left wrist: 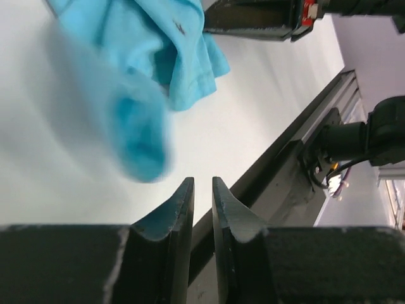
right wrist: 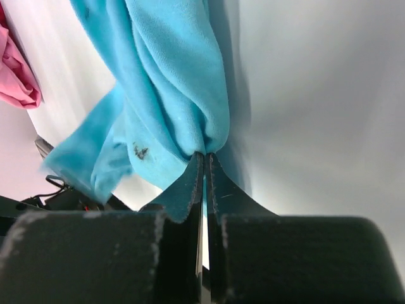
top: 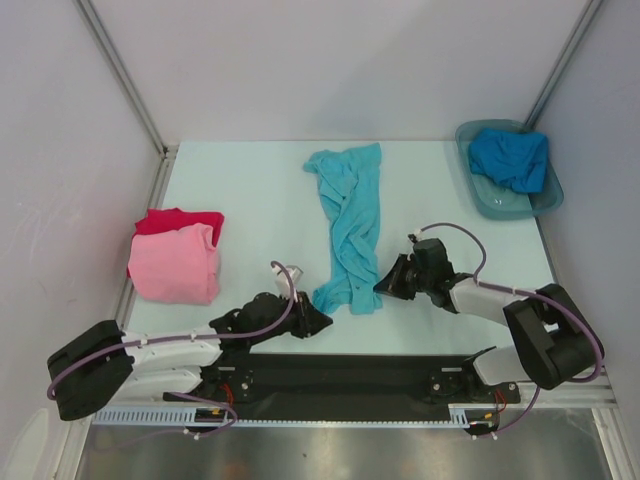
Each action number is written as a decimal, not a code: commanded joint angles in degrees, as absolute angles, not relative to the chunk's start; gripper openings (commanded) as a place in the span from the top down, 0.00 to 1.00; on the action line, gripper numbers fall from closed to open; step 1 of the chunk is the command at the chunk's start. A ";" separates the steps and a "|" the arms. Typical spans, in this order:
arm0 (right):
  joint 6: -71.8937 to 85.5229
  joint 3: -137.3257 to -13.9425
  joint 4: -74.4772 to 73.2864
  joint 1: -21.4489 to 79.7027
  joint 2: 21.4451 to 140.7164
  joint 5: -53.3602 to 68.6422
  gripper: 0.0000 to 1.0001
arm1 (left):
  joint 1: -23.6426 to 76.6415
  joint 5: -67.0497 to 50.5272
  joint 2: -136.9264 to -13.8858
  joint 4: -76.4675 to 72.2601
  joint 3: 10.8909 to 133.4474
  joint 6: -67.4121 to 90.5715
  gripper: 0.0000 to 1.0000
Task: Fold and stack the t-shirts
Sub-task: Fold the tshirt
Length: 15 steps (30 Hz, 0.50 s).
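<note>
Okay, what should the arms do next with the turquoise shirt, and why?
Probably ease the left pincer forward onto the near hem of the turquoise shirt and close: its jaws stand slightly apart on nothing, while the right pincer pinches that bunched shirt.

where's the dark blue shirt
Top view: the crumpled deep blue cotton t-shirt lies inside the grey plastic tub at the far right corner of the table.

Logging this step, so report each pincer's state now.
Left pincer: slightly open, nothing between its tips.
Right pincer: shut on the turquoise t-shirt.
</note>
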<state>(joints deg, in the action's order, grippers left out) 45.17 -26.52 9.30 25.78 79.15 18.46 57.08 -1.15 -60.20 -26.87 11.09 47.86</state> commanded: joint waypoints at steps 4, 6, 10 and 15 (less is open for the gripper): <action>46.32 -26.54 8.00 27.50 76.55 20.74 1.00 | 61.34 4.13 -60.03 -25.84 9.32 49.83 0.78; 46.93 -26.37 7.65 28.30 76.20 21.00 1.00 | 62.31 4.48 -60.38 -26.45 9.14 50.27 0.78; 48.68 -25.76 6.50 30.06 75.59 21.88 1.00 | 63.10 5.18 -60.38 -26.11 9.58 50.19 0.78; 49.39 -24.26 1.85 31.20 70.32 20.22 1.00 | 63.54 5.54 -59.77 -25.31 10.20 49.83 0.78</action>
<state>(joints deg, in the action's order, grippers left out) 48.14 -25.15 5.26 30.63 74.37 20.34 62.98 4.21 -60.42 -25.06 9.39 49.52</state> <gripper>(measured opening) 0.011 0.224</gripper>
